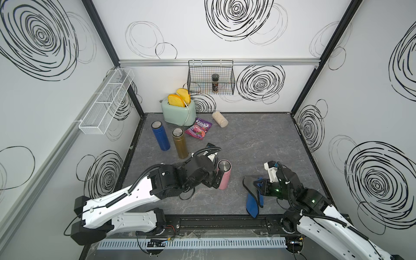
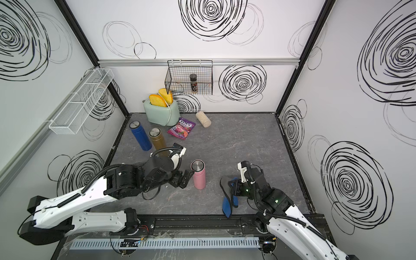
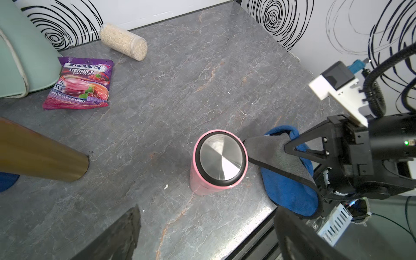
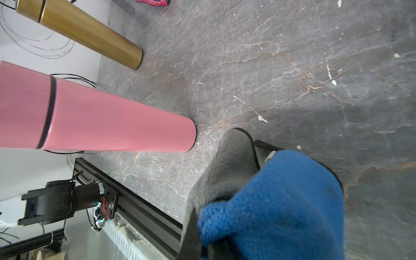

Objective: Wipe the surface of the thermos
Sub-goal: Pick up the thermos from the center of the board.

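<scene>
1. Closest to the lens, the cloth [image 4: 281, 202] hangs bunched, blue and grey sides both showing. The right gripper [image 3: 287, 149] has it pinched, jaws closed on the fabric.
2. We find the thermos [image 1: 226, 180], the pink one, upright near the front of the table [image 1: 258, 139], between the two arms. Both top views show a gap between it and the cloth.
3. Our left gripper [image 2: 185, 179] is wide open and empty, just beside the thermos on its left. We cannot tell whether a finger touches the wall.
4. We judge the step in hand to be steadying the thermos. We should bring the jaws round the body below the black band, close gently, and hold it upright so the wiping push cannot tip it.
5. Next we should press a flat fold of cloth on the free side and stroke from lid to base. The loose tail should be kept off the table so it does not drag.
6. Edges: the front rail [image 1: 213, 221] runs near both thermos and cloth, so our strokes should go up and down or inward, never toward that edge.
7. Room: bare table lies to the right and behind. The gold flask [image 1: 180, 144] and blue flask [image 1: 160, 137] stand near the left wrist, so we should not swing that arm back.
</scene>
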`<state>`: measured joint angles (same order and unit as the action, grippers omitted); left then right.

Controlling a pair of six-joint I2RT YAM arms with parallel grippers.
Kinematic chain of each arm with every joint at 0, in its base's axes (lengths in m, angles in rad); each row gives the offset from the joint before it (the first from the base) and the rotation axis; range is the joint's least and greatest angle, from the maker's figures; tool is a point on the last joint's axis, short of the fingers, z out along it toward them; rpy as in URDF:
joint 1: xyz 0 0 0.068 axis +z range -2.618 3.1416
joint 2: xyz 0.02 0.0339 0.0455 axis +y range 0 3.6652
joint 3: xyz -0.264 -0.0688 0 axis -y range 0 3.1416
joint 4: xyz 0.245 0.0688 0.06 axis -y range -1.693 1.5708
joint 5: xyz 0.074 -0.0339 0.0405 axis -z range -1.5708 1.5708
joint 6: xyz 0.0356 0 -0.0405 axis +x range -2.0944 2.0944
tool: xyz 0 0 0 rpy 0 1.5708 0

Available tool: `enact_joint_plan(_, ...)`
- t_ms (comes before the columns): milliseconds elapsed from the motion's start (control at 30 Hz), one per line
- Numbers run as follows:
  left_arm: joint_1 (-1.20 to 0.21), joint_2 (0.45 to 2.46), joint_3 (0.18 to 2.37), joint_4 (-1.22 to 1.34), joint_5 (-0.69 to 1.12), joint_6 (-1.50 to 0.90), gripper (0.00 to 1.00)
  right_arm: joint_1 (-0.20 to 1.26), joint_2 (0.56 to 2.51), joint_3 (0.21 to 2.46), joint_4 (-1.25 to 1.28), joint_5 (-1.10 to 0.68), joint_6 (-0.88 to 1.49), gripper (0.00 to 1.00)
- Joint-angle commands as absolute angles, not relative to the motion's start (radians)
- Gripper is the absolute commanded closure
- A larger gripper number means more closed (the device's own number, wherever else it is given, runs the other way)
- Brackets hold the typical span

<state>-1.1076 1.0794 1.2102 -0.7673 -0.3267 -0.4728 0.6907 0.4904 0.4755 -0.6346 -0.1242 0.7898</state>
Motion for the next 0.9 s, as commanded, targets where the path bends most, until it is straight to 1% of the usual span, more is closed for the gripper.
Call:
enact_joint_plan(0, -1.069, 1.101, 1.218, -0.698, -0.232, -0.378, 0.03, 0.729, 0.479, 0.417, -0.573, -0.054, 0.865, 1.00)
enact_joint_plan(133, -1.050, 1.171, 1.216, -0.672, -0.161, -0.321, 0.03, 0.805, 0.494, 0.364, -0.489, -0.008, 0.910, 1.00)
enact_joint_plan(267, -1.007, 1.229, 1.216, -0.640, -0.114, -0.297, 0.03, 0.884, 0.536, 0.359, -0.476, 0.065, 0.939, 1.00)
enact_joint_plan(367, -0.987, 1.270, 1.211, -0.606, -0.039, -0.281, 0.03, 0.916, 0.558, 0.343, -0.430, 0.073, 0.947, 1.00)
enact_joint_plan(500, -0.984, 1.321, 1.200, -0.582, -0.030, -0.281, 0.03, 0.932, 0.571, 0.312, -0.391, 0.083, 0.955, 1.00)
enact_joint_plan(700, -0.985, 1.376, 1.164, -0.548, -0.003, -0.290, 0.03, 0.935, 0.532, 0.278, -0.389, 0.068, 0.969, 1.00)
enact_joint_plan(867, -0.990, 1.394, 1.123, -0.536, -0.020, -0.294, 0.00, 0.935, 0.487, 0.254, -0.416, 0.065, 0.977, 1.00)
